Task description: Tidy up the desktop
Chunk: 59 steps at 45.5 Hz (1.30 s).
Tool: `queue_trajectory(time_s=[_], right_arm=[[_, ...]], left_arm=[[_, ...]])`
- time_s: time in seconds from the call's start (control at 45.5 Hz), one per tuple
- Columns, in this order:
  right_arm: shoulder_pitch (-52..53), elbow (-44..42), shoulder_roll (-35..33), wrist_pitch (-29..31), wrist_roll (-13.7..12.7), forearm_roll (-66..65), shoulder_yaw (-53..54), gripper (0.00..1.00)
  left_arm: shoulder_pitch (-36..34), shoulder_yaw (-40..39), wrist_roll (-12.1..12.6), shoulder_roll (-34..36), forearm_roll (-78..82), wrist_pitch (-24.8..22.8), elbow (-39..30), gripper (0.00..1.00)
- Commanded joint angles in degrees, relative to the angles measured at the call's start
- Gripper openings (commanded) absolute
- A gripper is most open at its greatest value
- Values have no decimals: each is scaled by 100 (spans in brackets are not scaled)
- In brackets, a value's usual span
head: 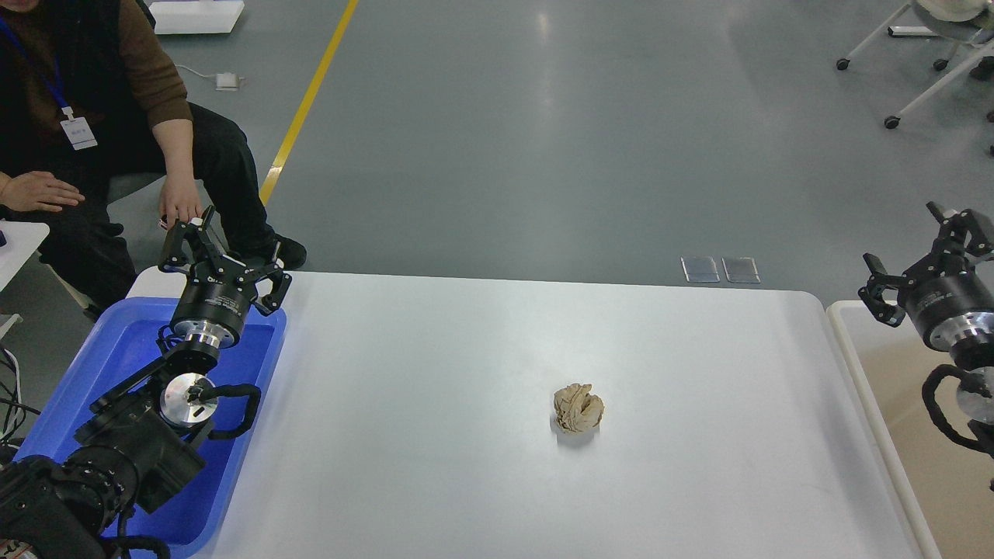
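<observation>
The desktop [435, 388] is a wide white tabletop with rounded corners. A crumpled beige paper ball [578, 408] lies on it, right of the middle. My left gripper [225, 252] is open and empty above the far end of the blue tray [116, 349] at the left. My right gripper [916, 248] is open and empty above the far end of the white-rimmed beige bin [862, 365] at the right. Both grippers are far from the paper ball.
A seated person [93, 116] is just beyond the table's far left corner, one hand [180, 208] close to my left gripper. A yellow floor line [311, 93] and chair legs on castors [916, 70] lie beyond the table.
</observation>
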Motion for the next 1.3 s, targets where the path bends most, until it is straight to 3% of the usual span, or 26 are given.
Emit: queue_trajectory(time_s=[0.0,0.374,0.747,0.923,1.143,1.275], right_arm=[[491,-32,-49,-74,-1,-394,-832,100],[2635,12,65,-1032,-54,-2038,-4681,100],[3893,65,1409,-1076,-221,-2249,-7855,100],[4122,30,2182,-1059,-221,-2310,-8541,100],[4140,-14,3202,-1059,-230,-3303,-9192,100],[3929,-5,3212,-1059,-230,-3620,-9359,100]], left_arm=[[0,0,0,0,0,3,0,100],[0,0,0,0,0,3,0,100],[0,0,9,0,0,3,0,100],[0,0,0,0,0,-5,0,100],[0,0,0,0,0,3,0,100],[0,0,0,0,0,3,0,100]])
